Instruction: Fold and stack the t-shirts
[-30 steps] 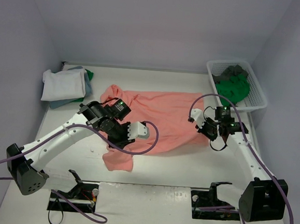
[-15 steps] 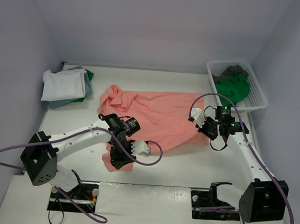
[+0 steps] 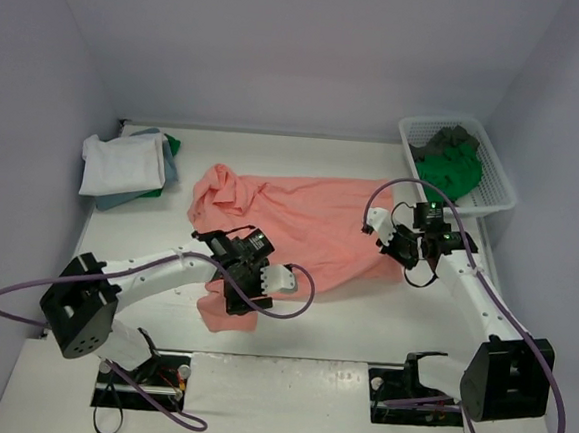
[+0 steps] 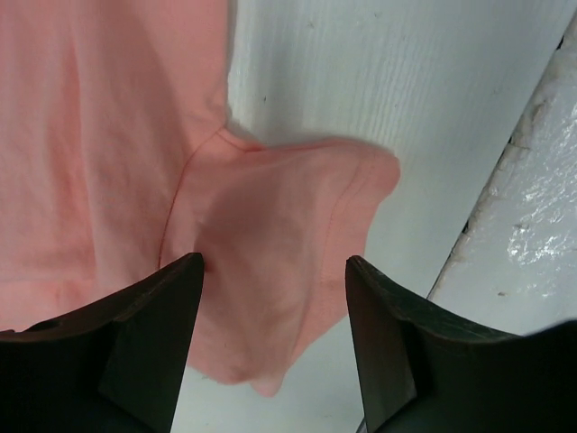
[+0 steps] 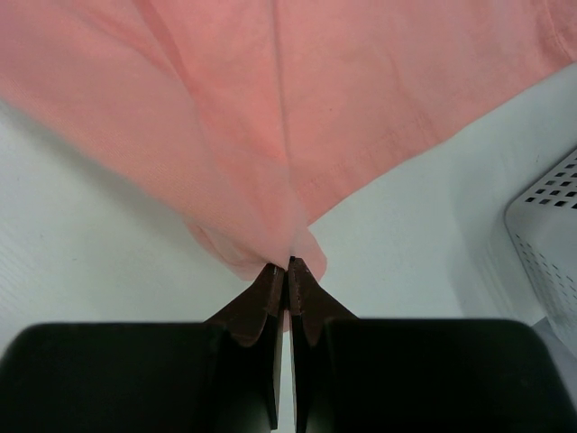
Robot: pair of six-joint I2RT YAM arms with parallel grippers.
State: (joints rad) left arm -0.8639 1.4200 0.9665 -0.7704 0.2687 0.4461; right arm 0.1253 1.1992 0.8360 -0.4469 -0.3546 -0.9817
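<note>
The fixed overhead camera, above and behind my two bases, looks down and forward over the whole white table (image 3: 362,318) to the far walls. My left wrist camera points steeply down from close range, past my left gripper (image 4: 272,266) with its jaws parted, at a sleeve of the salmon t-shirt (image 3: 310,213). My right wrist camera, closer still, sights along my right gripper (image 5: 287,266) at that shirt's other edge, which the overhead view also takes in.
</note>
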